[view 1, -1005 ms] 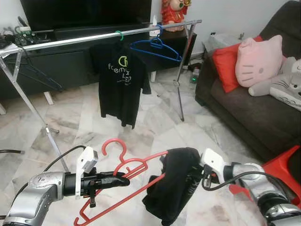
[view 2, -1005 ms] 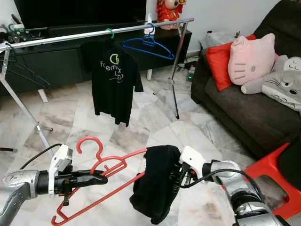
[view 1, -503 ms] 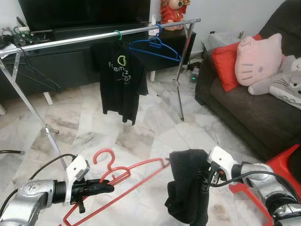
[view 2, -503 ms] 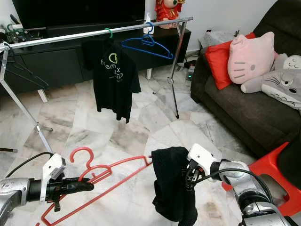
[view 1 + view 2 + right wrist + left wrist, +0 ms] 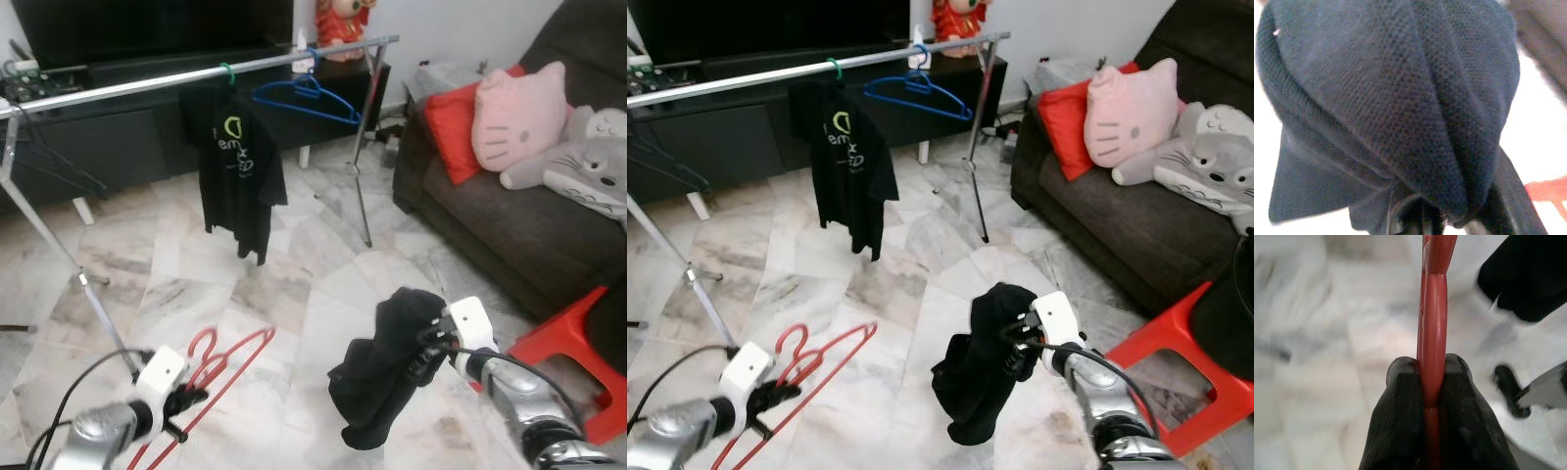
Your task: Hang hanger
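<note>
Our left fingers [image 5: 1432, 396] pinch the red hanger [image 5: 220, 367]; right fingers (state unclear) carry a black garment [image 5: 387, 362]; rail [image 5: 196, 75] ahead holds a shirt [image 5: 235, 166].

Red hanger [image 5: 1433, 308]: smooth plastic, slight gloss, pinched between matt black ribbed fingers [image 5: 1400, 421] of left gripper [image 5: 186, 401]. Dark garment [image 5: 1391, 98] bunched at right gripper [image 5: 431, 345]: coarse open-knit cloth, matt. Floor [image 5: 294, 284] under both grippers: polished marble-look tile, veined, glossy. Rail [image 5: 196, 76] far ahead of grippers: bright bare metal. Blue hanger [image 5: 304, 98] on it: thin, smooth. Sofa [image 5: 519, 215] beyond right gripper: dark matt fabric; pink cushion [image 5: 519, 116] plush. Stool [image 5: 568, 343] beside right gripper: red glossy plastic.
</note>
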### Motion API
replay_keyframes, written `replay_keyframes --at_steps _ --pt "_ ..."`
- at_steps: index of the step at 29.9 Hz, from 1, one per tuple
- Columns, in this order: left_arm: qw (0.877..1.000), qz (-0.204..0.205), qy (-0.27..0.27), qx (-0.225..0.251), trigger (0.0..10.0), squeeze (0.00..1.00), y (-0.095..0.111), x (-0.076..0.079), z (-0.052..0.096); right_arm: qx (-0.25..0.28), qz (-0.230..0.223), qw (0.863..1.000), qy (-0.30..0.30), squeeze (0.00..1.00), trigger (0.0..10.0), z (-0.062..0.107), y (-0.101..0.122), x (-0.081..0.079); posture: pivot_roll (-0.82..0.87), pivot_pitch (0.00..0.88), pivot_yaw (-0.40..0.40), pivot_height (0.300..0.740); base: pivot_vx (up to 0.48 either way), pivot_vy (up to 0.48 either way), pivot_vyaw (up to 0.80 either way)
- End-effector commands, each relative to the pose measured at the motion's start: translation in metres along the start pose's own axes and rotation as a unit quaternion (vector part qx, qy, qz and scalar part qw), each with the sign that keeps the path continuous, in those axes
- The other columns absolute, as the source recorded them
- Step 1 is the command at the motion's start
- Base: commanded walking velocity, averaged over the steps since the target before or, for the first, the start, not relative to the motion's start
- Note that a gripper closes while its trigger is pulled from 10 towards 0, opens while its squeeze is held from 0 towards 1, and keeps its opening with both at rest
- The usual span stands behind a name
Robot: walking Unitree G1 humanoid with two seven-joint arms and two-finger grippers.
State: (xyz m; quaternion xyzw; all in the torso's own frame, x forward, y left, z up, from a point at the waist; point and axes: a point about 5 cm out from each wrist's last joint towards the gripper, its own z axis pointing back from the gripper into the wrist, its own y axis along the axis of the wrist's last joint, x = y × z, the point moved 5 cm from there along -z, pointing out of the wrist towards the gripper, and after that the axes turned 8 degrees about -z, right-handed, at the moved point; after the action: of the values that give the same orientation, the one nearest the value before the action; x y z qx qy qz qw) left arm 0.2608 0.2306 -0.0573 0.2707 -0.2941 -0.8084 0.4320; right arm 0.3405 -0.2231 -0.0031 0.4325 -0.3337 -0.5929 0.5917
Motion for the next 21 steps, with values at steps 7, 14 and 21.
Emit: replay_keyframes --at_steps 7,14,21 --pt "0.993 0.024 0.079 -0.085 10.0 0.00 -0.047 0.001 0.003 0.093 -0.035 0.992 -0.080 0.00 0.0 0.007 0.013 -0.002 -0.01 0.000 0.000 0.740 0.000 0.000 0.00" --pt "0.979 0.059 0.131 -0.146 10.0 0.00 -0.076 0.002 0.010 0.152 -0.002 0.985 -0.084 0.00 10.0 0.020 0.027 -0.021 -0.01 0.000 0.016 0.740 0.000 0.000 0.00" --pt "0.969 0.111 0.140 -0.173 10.0 0.00 -0.095 0.017 0.014 0.160 -0.031 0.981 -0.105 0.00 10.0 0.021 0.034 -0.024 -0.02 0.000 0.017 0.740 0.000 0.000 0.00"
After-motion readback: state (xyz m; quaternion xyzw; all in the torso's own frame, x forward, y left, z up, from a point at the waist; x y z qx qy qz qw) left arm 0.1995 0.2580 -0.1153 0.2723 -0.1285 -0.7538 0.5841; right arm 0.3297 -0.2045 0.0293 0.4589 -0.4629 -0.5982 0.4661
